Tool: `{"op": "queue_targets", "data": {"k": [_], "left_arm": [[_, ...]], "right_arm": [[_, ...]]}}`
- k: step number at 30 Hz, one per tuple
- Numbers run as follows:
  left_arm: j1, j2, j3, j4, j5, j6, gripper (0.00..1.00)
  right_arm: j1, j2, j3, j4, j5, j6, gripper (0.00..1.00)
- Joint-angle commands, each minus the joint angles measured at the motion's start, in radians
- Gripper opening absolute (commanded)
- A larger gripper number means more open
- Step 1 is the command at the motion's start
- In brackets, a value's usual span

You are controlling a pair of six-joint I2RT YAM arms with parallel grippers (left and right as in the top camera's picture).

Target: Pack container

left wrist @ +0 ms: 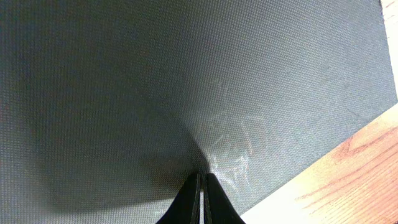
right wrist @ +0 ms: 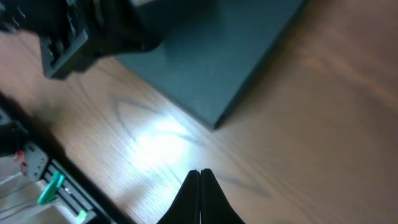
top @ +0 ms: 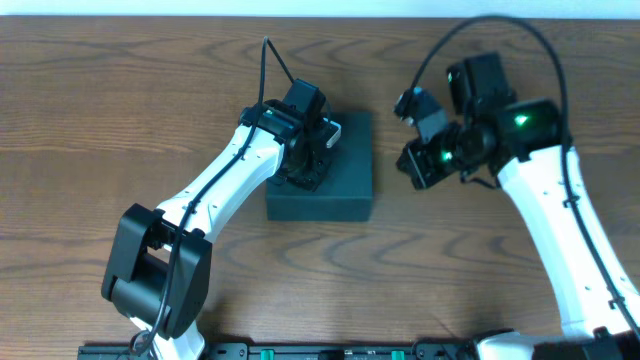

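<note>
The container (top: 340, 185) is a matte black square box with its lid down, lying mid-table. My left gripper (top: 305, 165) is shut and empty, its fingertips (left wrist: 202, 177) pressed on the lid's textured black surface (left wrist: 155, 81) near one edge. My right gripper (top: 415, 165) is shut and empty, held above the bare table to the right of the box. In the right wrist view its closed fingertips (right wrist: 199, 172) hang over wood, with a corner of the box (right wrist: 211, 56) beyond them. No snack packets show.
The wooden table (top: 100, 110) surrounds the box. The left arm's dark wrist housing (right wrist: 74, 31) sits over the box's far side in the right wrist view. A black rail (top: 300, 350) with green clips runs along the table's front edge.
</note>
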Motion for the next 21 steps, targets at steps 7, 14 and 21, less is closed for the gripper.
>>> {"op": "queue_targets", "data": {"k": [7,14,21], "left_arm": [[-0.005,0.043,-0.053,-0.003,-0.023,-0.027,0.06],[-0.005,0.043,-0.053,-0.006,-0.021,-0.065,0.06],[-0.005,0.043,-0.053,-0.005,-0.019,-0.072,0.06]], "right_arm": [[0.091,-0.227,-0.544,0.398,-0.171,0.237,0.02],[0.18,-0.241,-0.828,0.819,-0.025,0.493,0.02],[0.269,-0.166,-0.949,1.139,0.082,0.688,0.01]]}}
